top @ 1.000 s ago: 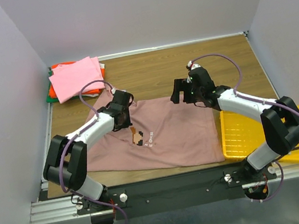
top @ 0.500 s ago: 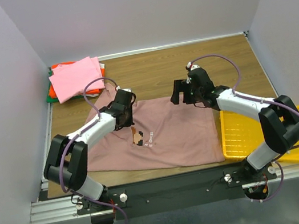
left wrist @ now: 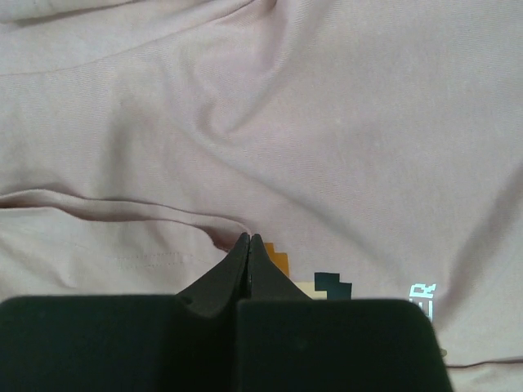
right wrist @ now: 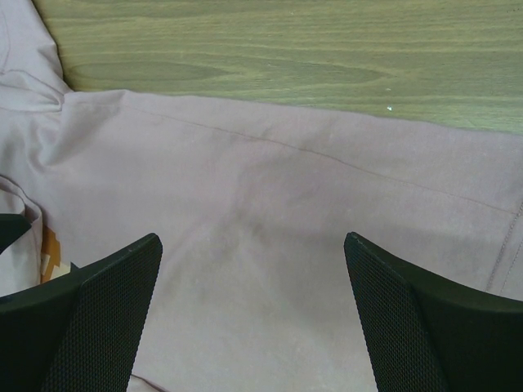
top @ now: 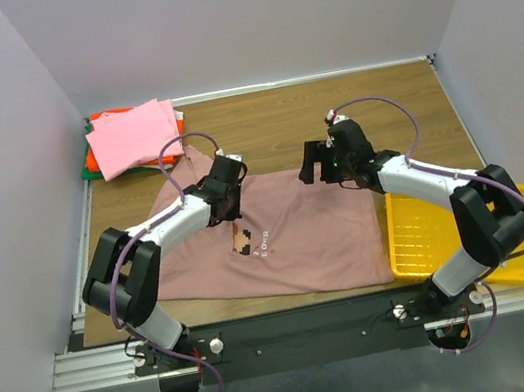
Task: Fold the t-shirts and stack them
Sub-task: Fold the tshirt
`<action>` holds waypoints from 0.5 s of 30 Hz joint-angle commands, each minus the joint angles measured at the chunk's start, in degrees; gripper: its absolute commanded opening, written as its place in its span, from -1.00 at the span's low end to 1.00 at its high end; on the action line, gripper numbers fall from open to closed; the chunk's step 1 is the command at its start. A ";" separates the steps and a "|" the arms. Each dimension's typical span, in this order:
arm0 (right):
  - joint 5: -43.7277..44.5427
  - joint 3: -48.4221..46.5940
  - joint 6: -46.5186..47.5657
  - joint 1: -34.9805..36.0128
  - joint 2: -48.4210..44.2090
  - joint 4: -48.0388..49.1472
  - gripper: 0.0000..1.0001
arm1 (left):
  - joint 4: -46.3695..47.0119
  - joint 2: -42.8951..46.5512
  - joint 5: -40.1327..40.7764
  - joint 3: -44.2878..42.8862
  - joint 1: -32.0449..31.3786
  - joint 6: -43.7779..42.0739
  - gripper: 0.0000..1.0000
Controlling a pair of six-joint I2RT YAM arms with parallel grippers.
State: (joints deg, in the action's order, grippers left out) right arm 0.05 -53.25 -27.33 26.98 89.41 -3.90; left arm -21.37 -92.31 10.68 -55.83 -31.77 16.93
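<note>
Left gripper (left wrist: 249, 241) pinching a ridge of the mauve t-shirt (top: 300, 240), right gripper (right wrist: 251, 239) spread above it: should grab far hem, lift both evenly.

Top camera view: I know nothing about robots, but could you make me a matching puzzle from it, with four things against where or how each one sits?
Things:
1. mauve t-shirt
2. yellow tray
3. bright pink folded shirt
4. right pincer

Places or states:
A. at the far left corner of the table
B. wide open, over the far edge of mauve cloth
C. spread out mid-table
D. at the near right edge

Pairs: 1-C, 2-D, 3-A, 4-B
</note>
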 commanded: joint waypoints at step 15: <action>-0.67 -1.59 2.99 -0.26 4.46 0.47 0.97 | 9.67 3.63 4.86 -0.59 -0.84 5.65 0.91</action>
State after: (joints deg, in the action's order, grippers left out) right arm 0.05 -53.30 -25.52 26.98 92.07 -3.90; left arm -16.43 -90.87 11.51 -55.83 -32.38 17.93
